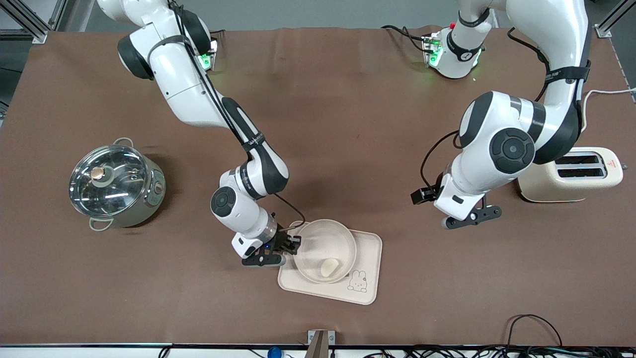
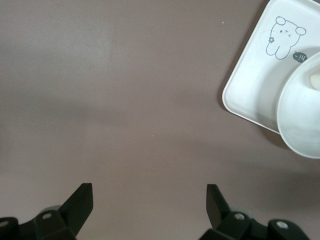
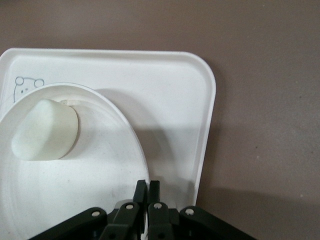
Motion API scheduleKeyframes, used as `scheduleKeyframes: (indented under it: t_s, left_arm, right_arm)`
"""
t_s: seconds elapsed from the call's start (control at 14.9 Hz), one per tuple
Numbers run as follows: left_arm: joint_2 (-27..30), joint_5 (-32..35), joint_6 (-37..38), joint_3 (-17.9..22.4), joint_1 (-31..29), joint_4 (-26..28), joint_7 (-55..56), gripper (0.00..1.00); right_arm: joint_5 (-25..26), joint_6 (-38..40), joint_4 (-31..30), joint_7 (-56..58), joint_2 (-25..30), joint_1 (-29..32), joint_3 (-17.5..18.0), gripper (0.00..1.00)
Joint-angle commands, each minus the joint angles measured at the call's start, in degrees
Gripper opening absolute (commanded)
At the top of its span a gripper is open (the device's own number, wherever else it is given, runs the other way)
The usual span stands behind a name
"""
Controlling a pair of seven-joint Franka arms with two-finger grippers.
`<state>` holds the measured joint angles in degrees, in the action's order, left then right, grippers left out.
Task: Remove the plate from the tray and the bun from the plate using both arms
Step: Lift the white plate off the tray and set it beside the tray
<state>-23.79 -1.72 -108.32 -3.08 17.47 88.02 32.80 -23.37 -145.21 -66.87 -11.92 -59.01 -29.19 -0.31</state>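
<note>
The right end effector (image 1: 290,247) is pinching the rim of the plate (image 1: 318,238), which is lifted a little above the tray (image 1: 370,243) with the bun (image 1: 329,267) inside. The left end effector (image 1: 472,216) is waiting open above the bare worktop (image 1: 348,124), well apart from the tray.

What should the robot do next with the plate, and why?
Probably carry the plate off the tray. The right gripper is shut on the plate's rim, the bun still lies in it, and the left gripper waits open over bare table.

Right pincer (image 3: 147,187) pinching plate (image 3: 100,165) rim, bun (image 3: 45,130) on plate, tray (image 3: 175,90)
</note>
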Motion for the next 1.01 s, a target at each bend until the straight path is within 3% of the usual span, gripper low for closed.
scheduleKeyframes:
  t_s: [0.0,0.54,0.8,0.94]
  left_arm:
    - [-0.30,0.31,0.12,0.00,0.11,-0.74,0.60,1.00]
    - [-0.65,0.31,0.03,0.00,0.19,-0.66,0.78,1.00]
    - [-0.65,0.23,-0.32,0.00,0.28,-0.39,0.78,1.00]
    - [-0.56,0.23,-0.32,-0.08,1.07,-0.48,3.40,1.00]
  right_arm:
    - [-0.63,0.45,-13.27,2.60,11.52,-0.87,0.04,0.01]
    - [-0.80,0.63,-36.56,9.54,27.53,-4.82,0.83,0.01]
    - [-2.03,-1.21,-39.56,9.19,27.98,-6.05,3.90,0.01]
    - [-3.43,-6.03,-40.97,9.02,27.46,-7.71,4.08,0.01]
